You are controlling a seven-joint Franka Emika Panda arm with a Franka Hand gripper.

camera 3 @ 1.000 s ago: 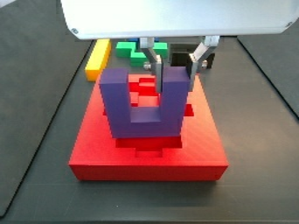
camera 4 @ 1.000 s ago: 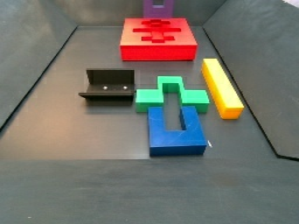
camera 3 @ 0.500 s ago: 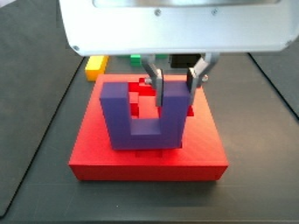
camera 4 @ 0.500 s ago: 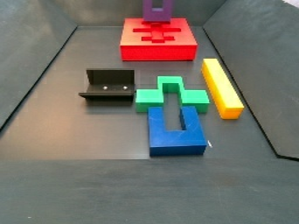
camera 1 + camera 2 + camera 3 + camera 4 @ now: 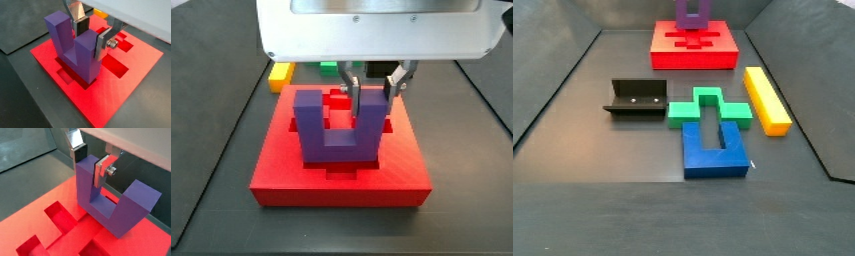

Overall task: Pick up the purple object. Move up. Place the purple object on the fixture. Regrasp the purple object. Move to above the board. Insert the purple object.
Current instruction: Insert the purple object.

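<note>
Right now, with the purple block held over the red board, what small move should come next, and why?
Probably ease straight down. The gripper clamps one prong of the purple U-shaped block, prongs up, its base at the red board, apparently over a cutout; whether it is seated I cannot tell.

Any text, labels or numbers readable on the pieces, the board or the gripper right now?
None readable in any view. The purple object, held by the gripper over the board, is plain. So are the fixture, the yellow bar and the green and blue blocks.
</note>
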